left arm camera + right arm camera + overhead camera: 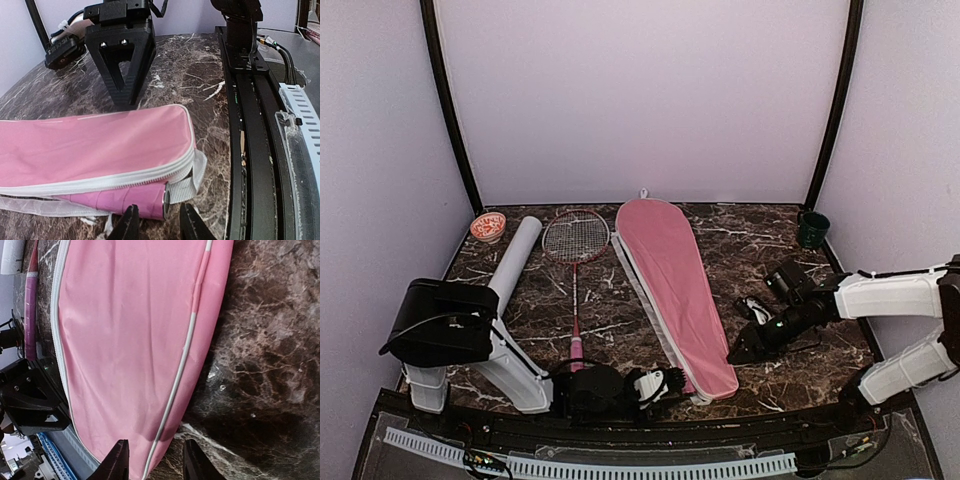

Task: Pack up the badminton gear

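The pink racket cover [670, 285] lies lengthwise in the middle of the table, its narrow end toward me. In the left wrist view the cover [95, 145] is unzipped at that end, and a pink racket handle [145, 200] pokes out. My left gripper [159, 227] is open, its fingers either side of the handle's end. My right gripper [736, 354] is open at the cover's right edge [172, 400] near the narrow end, straddling the piping. A second red-framed racket [576, 240] lies left of the cover, beside the white tube [515, 262]. No shuttlecocks are in view.
A small red-patterned round bowl [488, 227] sits at the back left. A dark green cup [812, 229] stands at the back right. The black rail [250, 140] along the table's near edge runs just on the near side of my left gripper.
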`<action>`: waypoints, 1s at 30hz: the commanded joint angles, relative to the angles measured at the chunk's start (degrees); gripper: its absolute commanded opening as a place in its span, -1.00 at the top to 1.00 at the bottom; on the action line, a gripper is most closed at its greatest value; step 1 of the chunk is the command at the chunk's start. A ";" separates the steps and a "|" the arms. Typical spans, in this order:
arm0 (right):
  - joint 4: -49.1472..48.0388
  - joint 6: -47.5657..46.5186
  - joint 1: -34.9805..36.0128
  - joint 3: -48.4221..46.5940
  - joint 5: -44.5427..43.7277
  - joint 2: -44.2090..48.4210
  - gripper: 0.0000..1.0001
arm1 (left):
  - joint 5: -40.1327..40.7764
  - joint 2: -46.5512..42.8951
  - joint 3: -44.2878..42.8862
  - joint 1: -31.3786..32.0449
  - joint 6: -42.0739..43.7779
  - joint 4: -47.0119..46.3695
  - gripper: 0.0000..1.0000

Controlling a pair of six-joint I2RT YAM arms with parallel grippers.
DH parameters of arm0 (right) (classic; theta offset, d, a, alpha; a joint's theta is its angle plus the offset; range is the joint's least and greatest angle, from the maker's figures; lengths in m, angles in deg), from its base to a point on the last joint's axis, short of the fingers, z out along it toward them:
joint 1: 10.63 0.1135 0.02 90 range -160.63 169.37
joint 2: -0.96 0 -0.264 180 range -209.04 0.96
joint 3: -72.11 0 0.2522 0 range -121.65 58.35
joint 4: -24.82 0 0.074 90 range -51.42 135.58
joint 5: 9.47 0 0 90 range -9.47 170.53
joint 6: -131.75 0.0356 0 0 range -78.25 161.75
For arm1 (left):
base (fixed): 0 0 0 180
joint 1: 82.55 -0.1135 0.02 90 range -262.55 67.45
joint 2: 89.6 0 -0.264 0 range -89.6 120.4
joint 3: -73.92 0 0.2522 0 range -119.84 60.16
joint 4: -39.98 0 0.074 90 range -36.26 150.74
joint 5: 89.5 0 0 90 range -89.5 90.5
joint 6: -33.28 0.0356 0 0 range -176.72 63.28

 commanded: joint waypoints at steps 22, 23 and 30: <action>-13.09 2.19 0.77 4.69 8.85 -5.08 0.53 | 4.44 0.74 0.22 1.97 -2.62 1.40 0.26; -13.13 2.14 0.86 4.74 9.01 -5.13 0.53 | 4.63 0.95 0.13 1.99 -2.65 1.08 0.29; -14.39 2.54 2.08 5.17 10.03 -5.74 0.53 | 6.45 3.30 -2.90 1.85 -0.87 -0.17 0.53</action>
